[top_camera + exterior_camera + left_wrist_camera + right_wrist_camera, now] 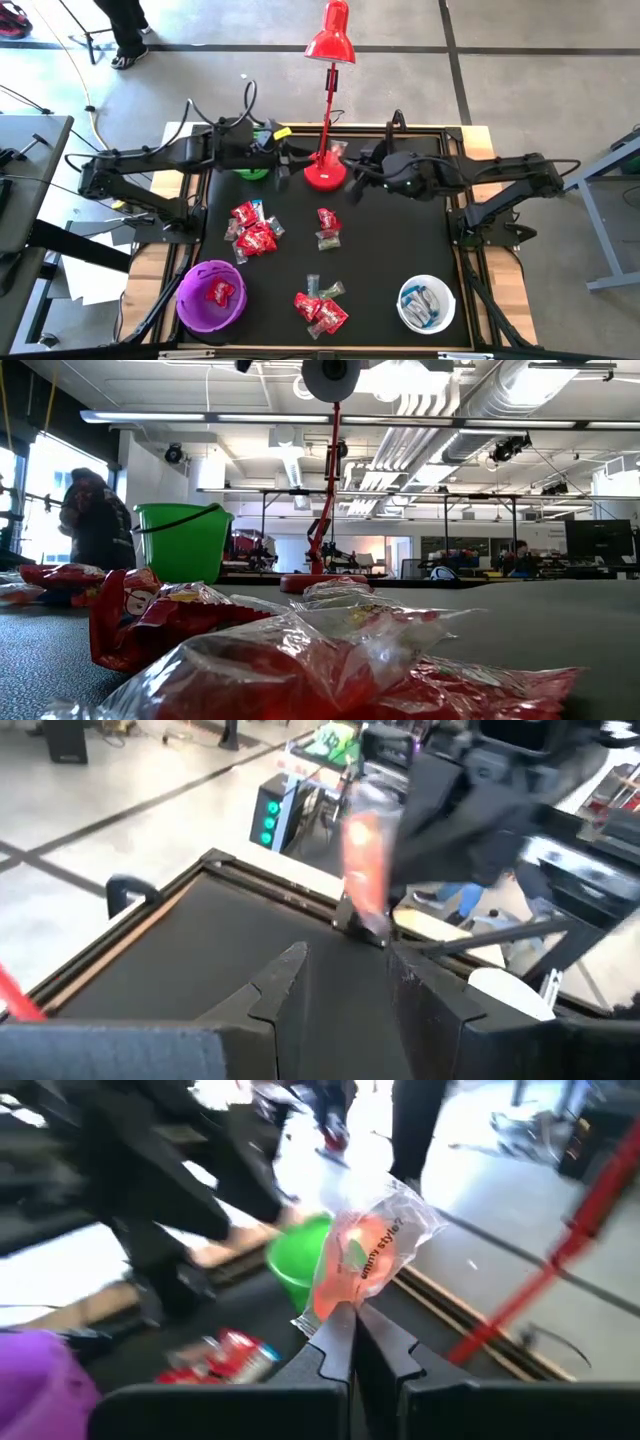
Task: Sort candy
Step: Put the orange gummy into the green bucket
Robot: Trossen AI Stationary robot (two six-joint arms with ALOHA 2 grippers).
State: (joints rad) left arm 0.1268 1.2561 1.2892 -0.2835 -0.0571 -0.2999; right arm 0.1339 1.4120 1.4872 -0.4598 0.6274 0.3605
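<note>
Since the right gripper (352, 186) sits up by the red lamp (328, 45) base in the high view, clear of the loose piles, it looks mid-carry, probably toward the green bowl (253, 170) under the left gripper (283, 152). Candy (254, 230) lies in three loose heaps on the black counter (380, 250); purple bowl (211, 297) holds a red piece, white bowl (427, 304) holds blue-and-white ones, green bowl contents hidden by the arm.

Low view: red and clear wrappers (150, 610) heaped close to the lens, green bowl (183, 542) upright behind them, lamp base beyond; a person stands far off at the left edge.

Left wrist view: jaws parted, nothing between them, bare counter ahead; the other arm hangs opposite with a blurred orange-clear sweet (366, 850).

Right wrist view: jaws clenched on the tail of one clear wrapper with orange-red inside (368, 1252), held above the counter, the green bowl (303, 1262) just behind it, so a drop there seems likely.
</note>
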